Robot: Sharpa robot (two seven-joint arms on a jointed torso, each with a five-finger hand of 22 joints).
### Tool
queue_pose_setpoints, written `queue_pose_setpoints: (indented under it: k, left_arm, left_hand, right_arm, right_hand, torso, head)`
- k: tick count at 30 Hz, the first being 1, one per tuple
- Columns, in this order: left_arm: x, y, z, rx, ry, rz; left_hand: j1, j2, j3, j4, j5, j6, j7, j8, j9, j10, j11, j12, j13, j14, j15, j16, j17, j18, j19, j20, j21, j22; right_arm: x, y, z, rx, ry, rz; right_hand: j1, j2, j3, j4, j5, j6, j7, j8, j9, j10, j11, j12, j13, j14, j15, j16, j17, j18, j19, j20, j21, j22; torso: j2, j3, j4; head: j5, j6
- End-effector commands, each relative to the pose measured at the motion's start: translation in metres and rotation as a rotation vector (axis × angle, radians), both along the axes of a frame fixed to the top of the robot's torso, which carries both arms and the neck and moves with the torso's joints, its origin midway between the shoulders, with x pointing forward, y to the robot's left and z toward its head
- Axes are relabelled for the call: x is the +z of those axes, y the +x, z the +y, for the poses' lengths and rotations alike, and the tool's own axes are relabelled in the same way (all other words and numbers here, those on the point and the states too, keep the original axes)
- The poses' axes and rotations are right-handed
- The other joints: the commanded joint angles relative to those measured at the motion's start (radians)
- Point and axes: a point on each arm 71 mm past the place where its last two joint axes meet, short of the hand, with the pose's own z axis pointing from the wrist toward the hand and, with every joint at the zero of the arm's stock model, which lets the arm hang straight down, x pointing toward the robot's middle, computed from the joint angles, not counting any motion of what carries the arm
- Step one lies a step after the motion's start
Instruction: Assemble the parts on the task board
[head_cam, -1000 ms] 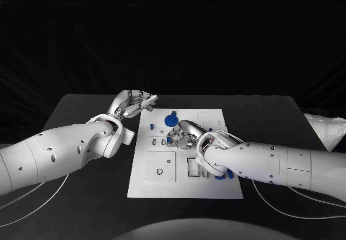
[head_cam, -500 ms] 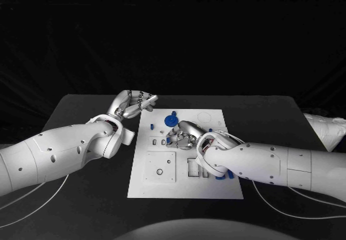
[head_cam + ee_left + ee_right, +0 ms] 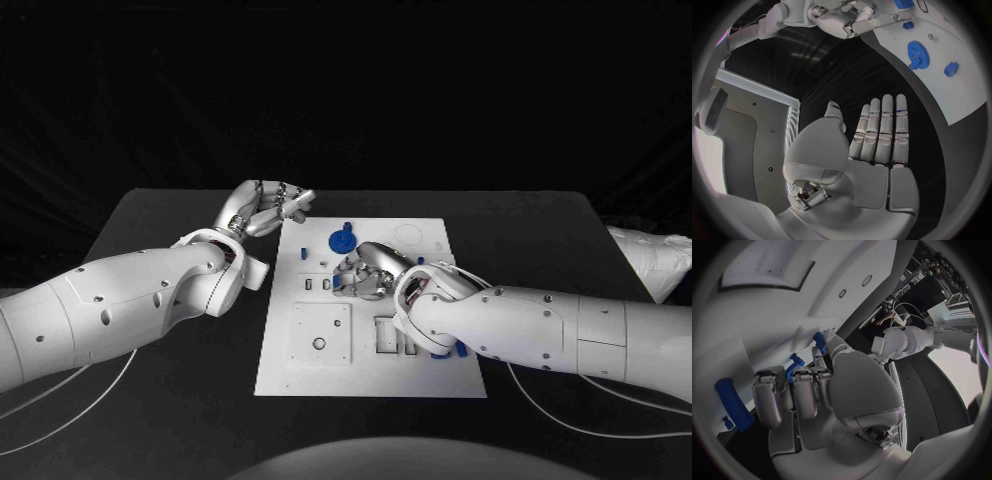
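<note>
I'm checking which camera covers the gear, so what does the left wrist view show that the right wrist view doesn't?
Left wrist view alone: the left hand, open and flat over the black table, plus the blue gear and a small blue block on the task board. Right wrist view alone: a blue peg lying beside the curled fingers. Both show the white board and the right hand over it.

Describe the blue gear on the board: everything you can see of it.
The blue gear is a flat toothed disc that looks like plastic, with a small hub at its middle. It lies flat near the far end of the white board, beside a small blue block. Nothing touches it; the right hand sits nearer the robot, the left hand off the board.
</note>
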Motion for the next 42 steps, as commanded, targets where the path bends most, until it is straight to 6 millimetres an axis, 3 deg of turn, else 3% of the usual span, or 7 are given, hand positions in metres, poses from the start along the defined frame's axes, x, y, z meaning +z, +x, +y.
queue_pose_setpoints:
  k: [1,14,23,33,35,39,42]
  left_arm:
    - [0.001,0.000,-0.002,-0.012,-0.008,-0.004]
    - [0.006,-0.001,0.003,-0.019,-0.008,0.017]
    - [0.022,0.002,0.005,-0.041,0.004,0.074]
    - [0.042,0.011,-0.007,-0.151,0.264,0.212]
    - [0.043,0.011,-0.012,-0.176,0.321,0.237]
    - [0.041,0.010,-0.020,-0.210,0.414,0.271]
    - [0.037,0.010,-0.024,-0.231,0.489,0.298]
  left_hand:
    - [0.011,0.003,-0.006,-0.002,0.006,0.002,0.005,-0.005,0.002,0.000,0.002,0.001,-0.002,-0.007,0.003,-0.003,-0.002,0.020,-0.001,0.004,-0.004,-0.002]
    - [0.016,-0.008,-0.022,-0.001,0.008,-0.056,0.024,-0.035,-0.005,-0.034,0.018,-0.011,-0.021,-0.028,0.014,-0.009,-0.011,0.018,-0.006,0.011,-0.029,-0.014]
    - [0.004,-0.030,-0.022,0.000,0.009,-0.172,-0.016,-0.058,-0.021,0.019,-0.001,0.029,-0.008,-0.001,0.000,0.012,-0.009,0.021,0.026,0.003,-0.031,-0.015]
    - [-0.122,-0.247,0.061,0.008,0.042,-0.449,-0.127,-0.052,-0.054,0.316,-0.120,0.190,0.110,0.277,-0.120,0.218,0.130,0.021,0.208,-0.102,0.154,0.096]
    - [-0.130,-0.276,0.039,0.008,0.050,-0.465,-0.128,-0.041,-0.053,0.368,-0.140,0.252,0.154,0.381,-0.137,0.476,0.398,-0.003,0.283,-0.118,0.303,0.265]
    - [-0.151,-0.326,0.003,-0.002,0.063,-0.450,-0.138,0.022,-0.041,0.456,-0.140,1.058,0.904,0.598,-0.168,1.045,1.042,-0.095,0.516,-0.156,0.799,0.867]
    - [-0.155,-0.322,0.004,0.008,0.068,-0.429,-0.106,0.063,-0.035,0.492,-0.148,1.375,1.249,0.631,-0.150,1.095,1.114,-0.142,0.660,-0.167,0.990,1.137]
  right_arm:
    - [0.004,0.000,-0.001,-0.004,0.024,-0.050]
    - [0.051,0.013,-0.014,-0.059,0.305,-0.215]
    - [0.085,0.026,-0.043,-0.157,0.506,-0.005]
    - [0.098,0.020,-0.083,-0.213,0.537,0.175]
    - [0.098,0.019,-0.089,-0.221,0.531,0.193]
    - [0.095,0.017,-0.100,-0.239,0.518,0.219]
    - [0.092,0.016,-0.109,-0.259,0.506,0.236]
  right_hand:
    - [-0.014,-0.012,-0.013,0.011,-0.018,-0.024,0.003,-0.002,-0.004,0.103,0.011,-0.001,0.262,0.104,0.013,0.004,0.263,-0.007,0.106,0.012,0.004,0.263]
    - [-0.132,-0.011,-0.051,0.131,0.000,-0.169,0.032,0.000,-0.009,0.103,0.033,-0.001,0.262,0.104,0.053,0.004,0.263,-0.007,0.106,0.051,0.004,0.263]
    - [-0.218,0.082,-0.091,0.231,0.084,-0.206,0.053,0.009,-0.003,0.103,0.057,-0.001,0.262,0.104,0.076,0.004,0.263,-0.007,0.106,0.074,0.004,0.263]
    - [-0.263,0.136,-0.143,0.245,0.063,-0.233,0.064,0.019,0.000,0.103,0.068,-0.001,0.262,0.104,0.087,0.004,0.263,-0.007,0.106,0.087,0.004,0.263]
    - [-0.269,0.141,-0.153,0.245,0.056,-0.237,0.066,0.021,0.000,0.103,0.070,-0.001,0.262,0.104,0.089,0.004,0.263,-0.007,0.106,0.088,0.004,0.263]
    - [-0.274,0.145,-0.163,0.245,0.051,-0.240,0.067,0.023,0.001,0.103,0.071,-0.001,0.262,0.104,0.090,0.004,0.263,-0.007,0.106,0.090,0.004,0.263]
    - [-0.279,0.149,-0.171,0.246,0.046,-0.241,0.068,0.026,0.002,0.103,0.072,-0.001,0.262,0.104,0.091,0.004,0.263,-0.007,0.106,0.091,0.004,0.263]
  torso:
    - [0.001,0.0004,-0.0007]
    - [-0.001,0.0014,-0.0013]
    - [-0.001,0.0003,-0.0019]
    - [-0.006,0.0039,-0.0068]
    - [-0.007,0.0058,-0.0073]
    - [-0.008,0.0075,-0.0082]
    - [-0.010,0.0090,-0.0100]
  head:
    - [0.003,0.001]
    - [0.013,0.006]
    - [0.019,0.003]
    - [0.025,-0.003]
    - [0.026,-0.003]
    - [0.027,-0.004]
    - [0.027,-0.004]
